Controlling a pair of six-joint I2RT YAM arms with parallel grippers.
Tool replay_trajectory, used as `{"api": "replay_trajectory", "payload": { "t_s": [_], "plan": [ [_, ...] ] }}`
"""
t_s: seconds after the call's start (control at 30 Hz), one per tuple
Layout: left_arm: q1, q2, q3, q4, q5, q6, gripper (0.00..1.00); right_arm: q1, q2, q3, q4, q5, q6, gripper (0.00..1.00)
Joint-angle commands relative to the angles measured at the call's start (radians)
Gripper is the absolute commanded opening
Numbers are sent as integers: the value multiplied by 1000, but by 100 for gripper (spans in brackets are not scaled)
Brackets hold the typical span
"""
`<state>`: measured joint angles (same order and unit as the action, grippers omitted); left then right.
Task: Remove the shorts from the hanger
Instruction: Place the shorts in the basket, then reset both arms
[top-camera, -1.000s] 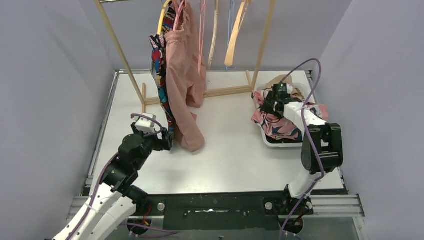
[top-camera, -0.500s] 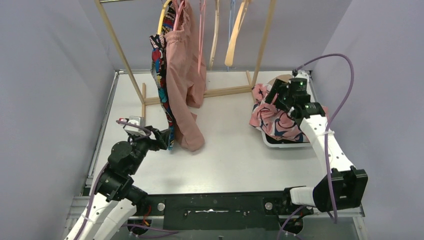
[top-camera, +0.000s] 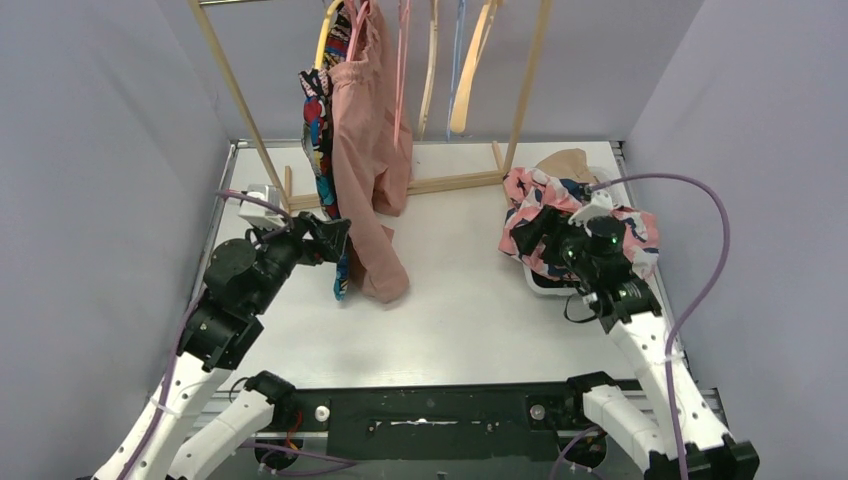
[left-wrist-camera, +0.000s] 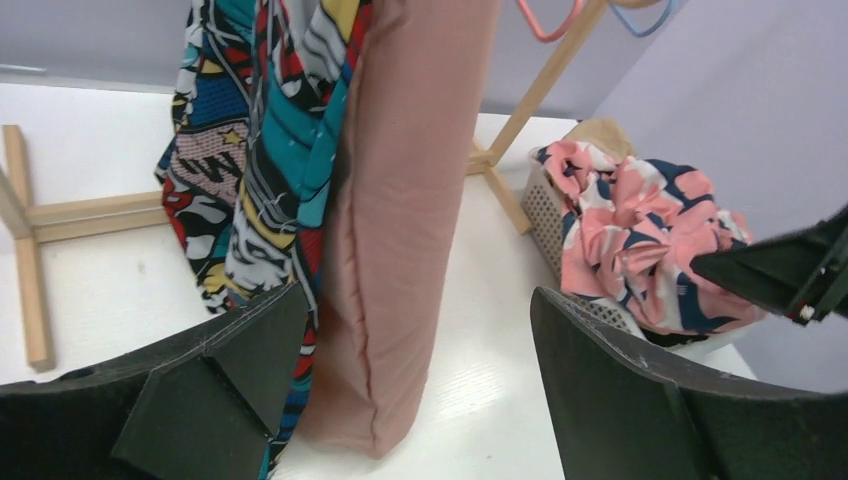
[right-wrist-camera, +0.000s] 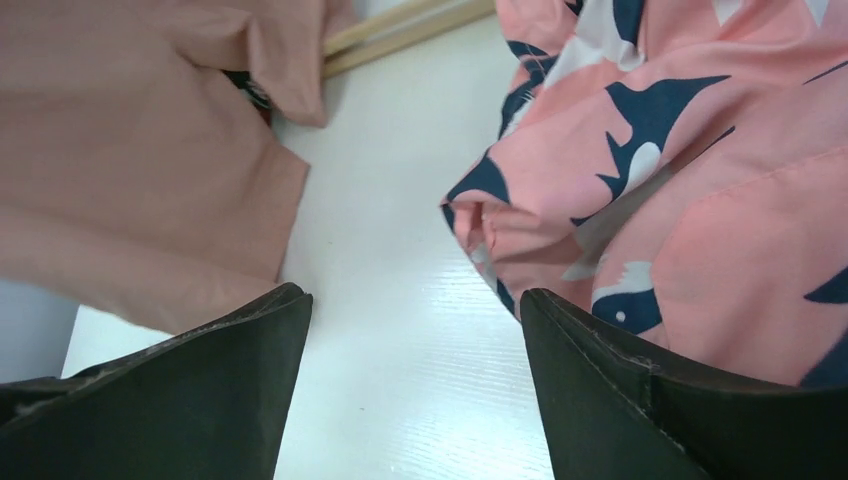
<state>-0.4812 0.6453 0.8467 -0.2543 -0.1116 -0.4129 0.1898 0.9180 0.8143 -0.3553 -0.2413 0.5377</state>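
Dusty pink shorts (top-camera: 368, 170) and comic-print shorts (top-camera: 322, 130) hang from hangers (top-camera: 352, 22) on the wooden rack, their hems reaching the table. My left gripper (top-camera: 335, 235) is open at their lower part. In the left wrist view the pink shorts (left-wrist-camera: 400, 200) and comic-print shorts (left-wrist-camera: 250, 150) hang just ahead of the left gripper (left-wrist-camera: 420, 293), the comic hem beside the left finger. Pink floral-print shorts (top-camera: 575, 215) lie heaped on a white basket (top-camera: 553, 285). My right gripper (top-camera: 530, 232) is open and empty at the basket's left side. In the right wrist view the floral shorts (right-wrist-camera: 680, 180) lie beside the right gripper (right-wrist-camera: 412, 292).
The wooden rack (top-camera: 250, 120) stands across the back, its base bar (top-camera: 450, 182) lying on the table. Several bare hangers (top-camera: 470, 70) hang to the right of the shorts. A beige garment (top-camera: 565, 162) shows behind the floral pile. Grey walls close in both sides.
My right gripper opened, left the floral shorts on the basket and drew back to its left side. The left gripper rose and stayed by the hanging shorts.
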Motion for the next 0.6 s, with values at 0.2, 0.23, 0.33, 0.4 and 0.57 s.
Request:
{"api": "replay_trajectory", "payload": {
  "t_s": [0.2, 0.23, 0.33, 0.4, 0.57],
  "plan": [
    [6, 88, 113, -28, 107, -148, 84, 11, -161, -27, 123, -117, -80, 82],
    [6, 99, 125, -28, 103, -148, 84, 11, -155, -15, 99, -106, -88, 83],
    [6, 154, 192, -45, 102, -115, 83, 11, -138, 8, 25, -52, -91, 83],
    [6, 203, 251, -62, 105, -93, 82, 11, -138, -10, 30, -26, -69, 84],
    [6, 247, 278, -49, 89, -91, 78, 10, -135, -43, 80, -39, -16, 84]
  ]
}}
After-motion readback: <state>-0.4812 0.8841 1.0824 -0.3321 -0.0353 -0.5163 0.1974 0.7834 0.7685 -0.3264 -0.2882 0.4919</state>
